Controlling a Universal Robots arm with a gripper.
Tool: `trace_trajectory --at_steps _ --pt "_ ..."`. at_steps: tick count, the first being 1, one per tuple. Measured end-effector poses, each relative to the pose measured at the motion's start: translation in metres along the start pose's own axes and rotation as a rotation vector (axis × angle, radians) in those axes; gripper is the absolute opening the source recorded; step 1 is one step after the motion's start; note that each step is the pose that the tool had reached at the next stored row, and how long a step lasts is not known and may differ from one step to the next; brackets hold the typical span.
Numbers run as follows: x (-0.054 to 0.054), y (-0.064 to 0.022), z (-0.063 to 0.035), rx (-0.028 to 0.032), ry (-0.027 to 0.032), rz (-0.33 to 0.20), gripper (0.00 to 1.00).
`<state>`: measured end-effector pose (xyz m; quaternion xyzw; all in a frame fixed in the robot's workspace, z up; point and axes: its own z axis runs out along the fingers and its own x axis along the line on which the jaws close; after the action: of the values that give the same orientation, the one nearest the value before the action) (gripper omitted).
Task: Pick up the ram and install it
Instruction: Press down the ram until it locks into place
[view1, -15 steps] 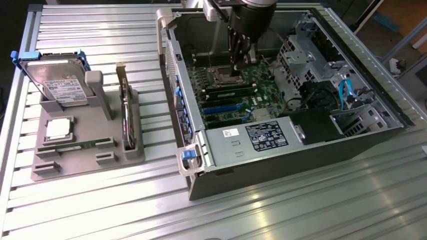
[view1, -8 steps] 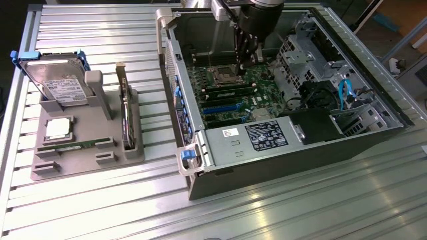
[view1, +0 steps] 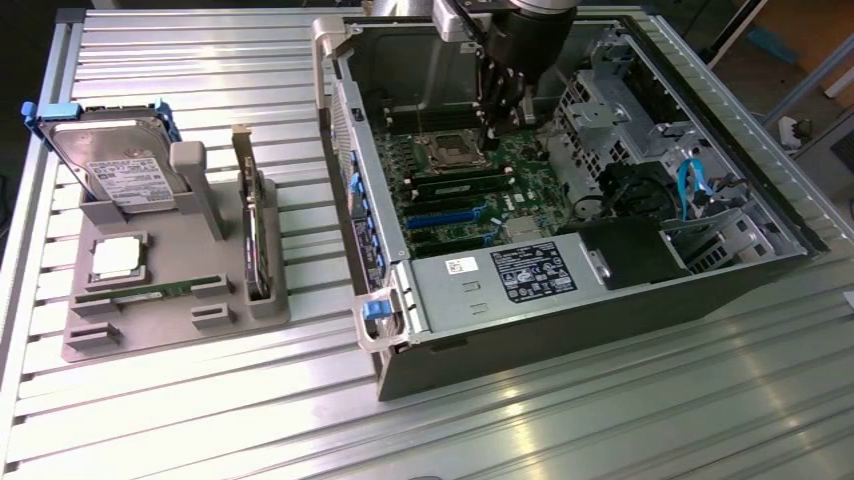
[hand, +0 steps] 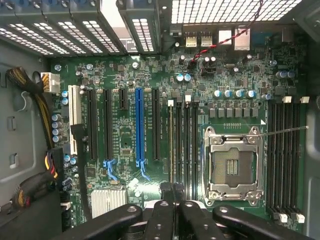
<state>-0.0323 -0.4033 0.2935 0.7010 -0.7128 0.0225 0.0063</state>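
In the exterior view, the gripper (view1: 505, 128) reaches down into the open computer case (view1: 747, 255), just beside the CPU socket (view1: 447, 150). A green stick, probably the ram (view1: 461, 187), lies in the slots beside that socket.

In the wrist view, the ram (hand: 171, 145) stands on edge in a slot near the CPU socket (hand: 234, 167). The gripper (hand: 172, 190) has its fingers pressed together, holding nothing, just above one end of the stick. I judge that the ram is placed; I cannot tell if it is fully seated.

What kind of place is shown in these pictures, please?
Probably a robot test bench for computer assembly: an open desktop computer case lies on a ribbed metal table, beside a grey parts holder carrying a hard drive.
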Motion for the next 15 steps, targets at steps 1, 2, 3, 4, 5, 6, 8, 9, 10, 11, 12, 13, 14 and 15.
trace_trajectory --at_steps 1,2,3,4,5,6,8,9,10,11,12,13,14,15 --pt "0.0 -0.0001 -0.0007 -0.0001 0.0003 0.0 0.11" --pt "0.0 -0.0001 -0.0019 0.0 0.0001 0.0 0.11" --pt "0.0 -0.0001 -0.0041 0.0 0.0001 0.0 0.11" --pt "0.0 -0.0002 -0.0059 0.0001 -0.0001 0.0 0.11" --pt "0.0 -0.0002 -0.0077 0.0 0.0 0.0 0.11" --pt "0.0 -0.0002 -0.0098 0.0 0.0001 0.0 0.11" --pt "0.001 -0.0003 -0.0133 0.0 0.0004 0.0 0.11" --pt "0.001 -0.0004 -0.0149 0.0 0.0005 0.0 0.11" --pt "0.001 -0.0005 -0.0193 0.0 0.0009 0.0 0.11" --pt "0.001 -0.0006 -0.0229 0.0 0.0014 0.0 0.11" --pt "0.001 -0.0006 -0.0243 0.0 0.0013 0.0 0.11" --pt "0.001 -0.0006 -0.0244 0.0001 0.0012 0.0 0.11" --pt "0.001 -0.0006 -0.0244 0.0001 0.0012 0.0 0.11" --pt "0.001 -0.0006 -0.0244 0.0001 0.0012 0.0 0.11"
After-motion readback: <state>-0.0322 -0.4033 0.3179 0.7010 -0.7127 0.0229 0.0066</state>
